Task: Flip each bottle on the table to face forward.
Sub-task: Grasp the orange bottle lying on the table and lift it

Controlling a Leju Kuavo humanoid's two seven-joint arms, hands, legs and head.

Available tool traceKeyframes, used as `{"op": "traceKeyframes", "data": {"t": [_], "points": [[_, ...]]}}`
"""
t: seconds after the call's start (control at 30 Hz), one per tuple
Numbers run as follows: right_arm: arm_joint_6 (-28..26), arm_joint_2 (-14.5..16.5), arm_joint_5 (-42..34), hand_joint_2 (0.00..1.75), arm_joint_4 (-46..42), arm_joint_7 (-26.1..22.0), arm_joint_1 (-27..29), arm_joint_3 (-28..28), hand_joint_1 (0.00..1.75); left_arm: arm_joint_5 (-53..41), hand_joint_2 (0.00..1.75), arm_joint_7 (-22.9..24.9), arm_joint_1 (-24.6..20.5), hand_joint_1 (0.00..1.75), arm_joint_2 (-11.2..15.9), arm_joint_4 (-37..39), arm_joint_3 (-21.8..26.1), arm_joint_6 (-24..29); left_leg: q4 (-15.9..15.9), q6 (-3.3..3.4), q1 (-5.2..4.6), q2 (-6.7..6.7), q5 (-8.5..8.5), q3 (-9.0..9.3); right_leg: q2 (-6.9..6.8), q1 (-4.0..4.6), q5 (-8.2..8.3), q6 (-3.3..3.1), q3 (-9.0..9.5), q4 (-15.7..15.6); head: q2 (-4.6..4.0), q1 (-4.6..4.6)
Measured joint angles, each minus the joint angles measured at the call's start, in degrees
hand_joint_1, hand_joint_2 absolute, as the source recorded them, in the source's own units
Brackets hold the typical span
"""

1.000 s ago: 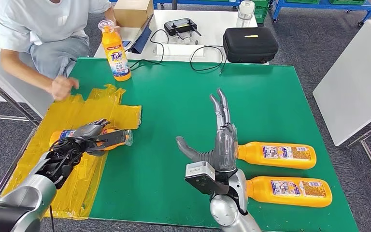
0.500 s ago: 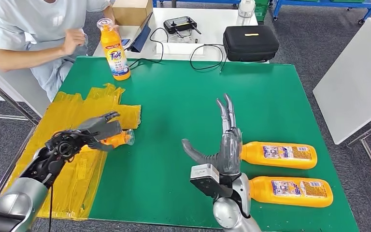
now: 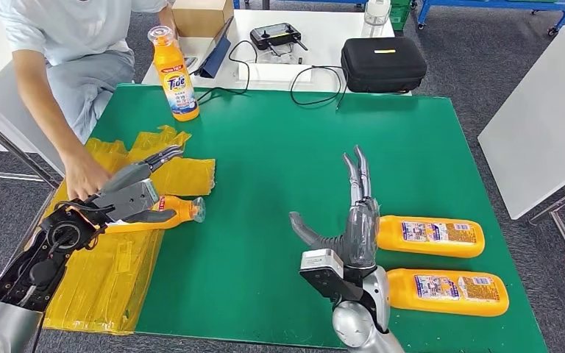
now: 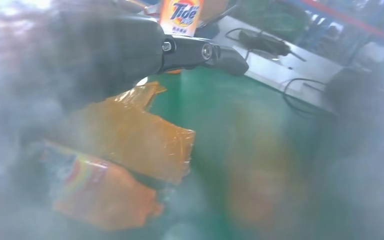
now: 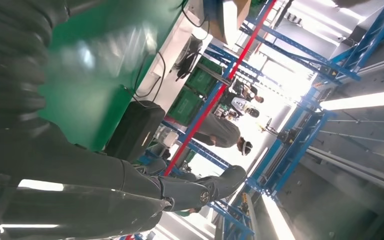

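Note:
An orange bottle [image 3: 163, 214] lies on its side on yellow plastic sheeting [image 3: 110, 279], cap toward the table's middle; it is a blurred orange shape [image 4: 105, 195] in the left wrist view. My left hand [image 3: 129, 195] hovers over it with fingers [image 4: 200, 52] stretched out, not gripping. A person's hand [image 3: 84, 176] rests by the bottle's base. My right hand [image 3: 353, 220] stands open, fingers straight, beside the cap end of a lying orange bottle [image 3: 430, 237]. Another lying bottle [image 3: 445, 292] is just nearer. A Tide bottle [image 3: 174, 73] stands upright at the far left.
The green table [image 3: 279, 147] has open room in its middle. Behind it a white table carries a black case [image 3: 382, 65], a controller [image 3: 279, 37], cables and a cardboard box [image 3: 202, 15]. A white tabletop [image 3: 544, 110] stands to the right.
My left hand has risen from the lying bottle, fingers still straight above it. The person's hand came down onto the yellow sheet beside the bottle. My right hand drifted slightly right.

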Motion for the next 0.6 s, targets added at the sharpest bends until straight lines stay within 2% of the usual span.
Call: {"op": "traceKeyframes", "data": {"t": [0.3, 0.4, 0.5, 0.6], "points": [[-0.1, -0.2, 0.9, 1.75, 0.4, 0.3, 0.0, -0.1, 0.00, 3.8, 1.75, -1.5, 1.7, 0.00, 1.1, -3.8, -0.1, -1.0, 0.0, 0.00, 0.00, 0.00, 0.00, -0.01, 0.01, 0.00, 0.00, 0.00, -0.01, 0.0, 0.00, -0.01], [0.9, -0.7, 7.5, 1.75, 0.7, 3.9, -0.4, -0.2, 0.00, 7.8, 1.75, -2.1, 3.3, 0.00, 0.6, -4.9, 0.6, -1.7, 0.0, 0.00, -0.01, 0.01, 0.00, -0.03, 0.01, -0.01, 0.00, 0.00, -0.03, 0.0, 0.00, -0.01], [6.9, -4.3, 20.6, 1.75, 1.7, 11.6, -2.3, -0.3, 0.00, 10.7, 1.75, -2.1, 6.0, 0.00, -1.6, -6.1, 2.1, -1.1, 0.0, 0.02, -0.07, 0.00, -0.02, -0.04, 0.00, -0.09, 0.00, 0.00, -0.04, 0.0, 0.00, -0.04], [15.8, -11.9, 27.7, 1.75, 2.3, 15.7, -4.5, -1.1, 0.00, 13.0, 1.75, -2.7, 10.4, 0.00, -4.4, -7.8, 3.6, 0.0, 0.1, 0.05, -0.19, -0.02, -0.03, -0.10, -0.05, -0.21, 0.03, 0.05, -0.04, -0.1, 0.00, -0.02]]}}
